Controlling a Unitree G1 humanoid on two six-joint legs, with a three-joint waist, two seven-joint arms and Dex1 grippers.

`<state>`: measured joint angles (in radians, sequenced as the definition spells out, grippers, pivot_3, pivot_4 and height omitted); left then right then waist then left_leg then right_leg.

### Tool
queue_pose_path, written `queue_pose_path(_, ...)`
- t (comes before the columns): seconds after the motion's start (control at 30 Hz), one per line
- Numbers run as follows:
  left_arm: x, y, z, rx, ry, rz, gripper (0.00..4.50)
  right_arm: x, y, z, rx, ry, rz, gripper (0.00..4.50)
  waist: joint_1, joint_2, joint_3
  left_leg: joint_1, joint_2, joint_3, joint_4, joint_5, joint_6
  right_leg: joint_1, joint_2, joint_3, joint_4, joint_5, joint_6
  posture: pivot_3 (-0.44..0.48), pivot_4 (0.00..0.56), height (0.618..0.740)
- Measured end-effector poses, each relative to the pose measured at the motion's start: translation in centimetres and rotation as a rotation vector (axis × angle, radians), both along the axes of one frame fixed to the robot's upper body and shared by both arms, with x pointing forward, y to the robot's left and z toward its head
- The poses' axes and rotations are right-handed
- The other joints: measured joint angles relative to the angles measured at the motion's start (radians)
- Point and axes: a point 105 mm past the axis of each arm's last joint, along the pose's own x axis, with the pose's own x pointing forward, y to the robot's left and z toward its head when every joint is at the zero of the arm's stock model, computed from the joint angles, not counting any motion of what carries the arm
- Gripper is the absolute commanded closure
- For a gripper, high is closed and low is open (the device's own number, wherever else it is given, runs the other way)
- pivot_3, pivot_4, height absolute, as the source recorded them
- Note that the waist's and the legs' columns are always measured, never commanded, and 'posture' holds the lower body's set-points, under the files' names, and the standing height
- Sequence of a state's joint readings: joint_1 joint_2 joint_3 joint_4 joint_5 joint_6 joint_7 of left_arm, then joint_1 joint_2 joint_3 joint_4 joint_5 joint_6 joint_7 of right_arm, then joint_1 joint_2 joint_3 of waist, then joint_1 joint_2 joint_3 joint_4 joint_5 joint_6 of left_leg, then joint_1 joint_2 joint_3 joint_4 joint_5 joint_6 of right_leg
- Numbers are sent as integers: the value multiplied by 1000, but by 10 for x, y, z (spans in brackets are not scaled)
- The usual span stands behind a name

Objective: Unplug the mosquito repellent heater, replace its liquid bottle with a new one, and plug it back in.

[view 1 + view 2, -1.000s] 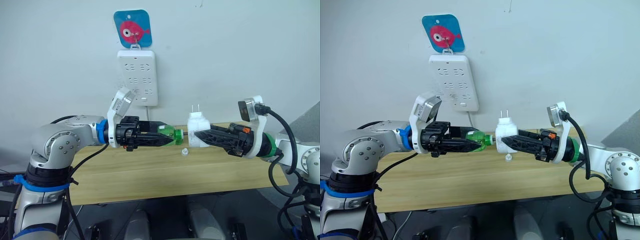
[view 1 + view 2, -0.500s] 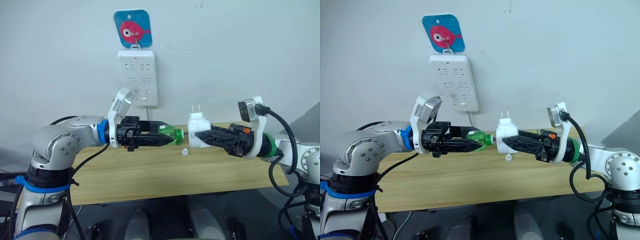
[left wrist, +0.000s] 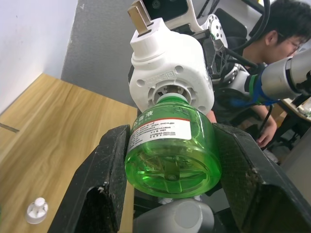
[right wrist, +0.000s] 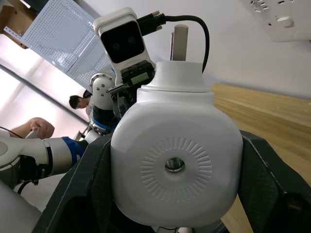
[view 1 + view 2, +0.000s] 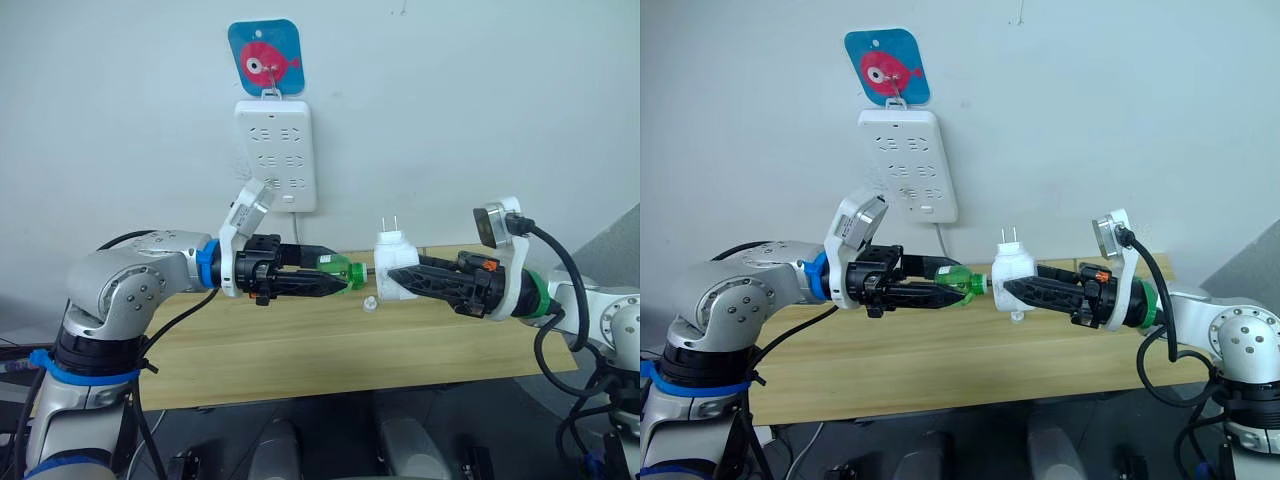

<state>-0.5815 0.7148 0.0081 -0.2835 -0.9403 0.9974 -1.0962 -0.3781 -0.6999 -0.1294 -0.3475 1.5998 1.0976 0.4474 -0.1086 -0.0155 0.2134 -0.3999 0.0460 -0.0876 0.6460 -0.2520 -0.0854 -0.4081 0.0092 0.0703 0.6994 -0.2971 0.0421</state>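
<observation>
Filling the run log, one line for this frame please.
phase: bottle swap | left pincer: shut on green liquid bottle | right pincer: shut on mosquito repellent heater | bottle neck at heater socket | heater unplugged, prongs up

A: Where's the heater (image 5: 395, 267)?
B: Above the table (image 5: 300, 350), over its back half, right of middle, prongs up, clamped in the right gripper (image 5: 392, 275).

A: And the bottle (image 5: 341, 270)?
B: Just left of the heater, lying sideways in the left gripper (image 5: 342, 282), neck just short of the heater's socket.

A: Anything on the table?
B: A cap (image 5: 369, 303), below the bottle-heater gap, about midway front to back.

A: Behind?
B: A power strip (image 5: 275, 155) on the wall, above the left gripper, hanging under a hook plate (image 5: 265, 58).
</observation>
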Motion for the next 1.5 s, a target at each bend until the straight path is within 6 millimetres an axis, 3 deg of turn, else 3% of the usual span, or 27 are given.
queue_pose_path(1.5,6,-4,2,-44,-11,38,2179,4,-2,1,34,15,-26,1520,1,0,0,0,0,0,0,0,0,0,0,0,0,0,0,-98,159,725)
